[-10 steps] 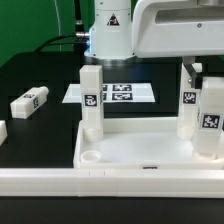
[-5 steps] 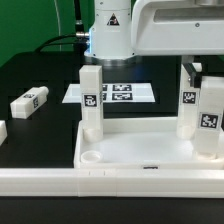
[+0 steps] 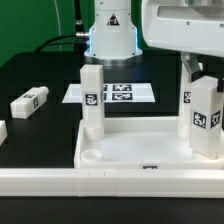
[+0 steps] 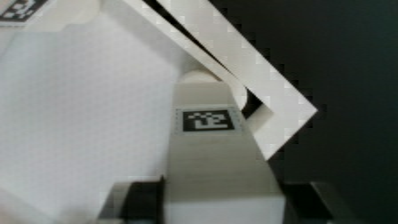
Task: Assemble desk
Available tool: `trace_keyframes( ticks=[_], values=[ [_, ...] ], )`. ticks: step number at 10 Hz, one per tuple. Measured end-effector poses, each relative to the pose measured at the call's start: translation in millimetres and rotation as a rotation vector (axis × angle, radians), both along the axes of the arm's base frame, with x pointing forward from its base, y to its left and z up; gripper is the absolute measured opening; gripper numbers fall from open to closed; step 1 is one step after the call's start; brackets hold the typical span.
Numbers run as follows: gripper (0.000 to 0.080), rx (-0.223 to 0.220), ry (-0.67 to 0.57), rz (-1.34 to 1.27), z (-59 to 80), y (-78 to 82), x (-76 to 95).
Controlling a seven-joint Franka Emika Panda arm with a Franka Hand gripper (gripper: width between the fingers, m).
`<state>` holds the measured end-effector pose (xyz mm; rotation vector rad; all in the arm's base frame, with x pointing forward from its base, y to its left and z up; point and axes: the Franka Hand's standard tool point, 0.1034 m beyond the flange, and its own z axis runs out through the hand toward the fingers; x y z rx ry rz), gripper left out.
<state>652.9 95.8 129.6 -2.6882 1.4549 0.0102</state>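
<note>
claw is clenching a white leg, holding it upright at the exterior frame's right edge.
tray is lying across the frame's bottom on the black tabletop; another leg is standing at its far-left corner.

White tabletop, every leg white with a black-and-white square tag, table black.

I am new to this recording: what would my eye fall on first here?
First, the white leg that the gripper holds upright at the right end of the tabletop in the exterior view. Then a left leg and a right leg standing at its far corners, and a loose leg lying on the black table at the left.
</note>
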Motion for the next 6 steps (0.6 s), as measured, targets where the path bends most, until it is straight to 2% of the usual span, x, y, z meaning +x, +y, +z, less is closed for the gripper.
trace_keyframes(
  ticks=[5, 6],
  values=[
    [0.0288, 0.012, 0.006, -0.364, -0.4, -1.0, 2.4],
    [0.0386, 0.004, 0.009, -0.322, -1.3, -1.6, 1.5]
  ],
)
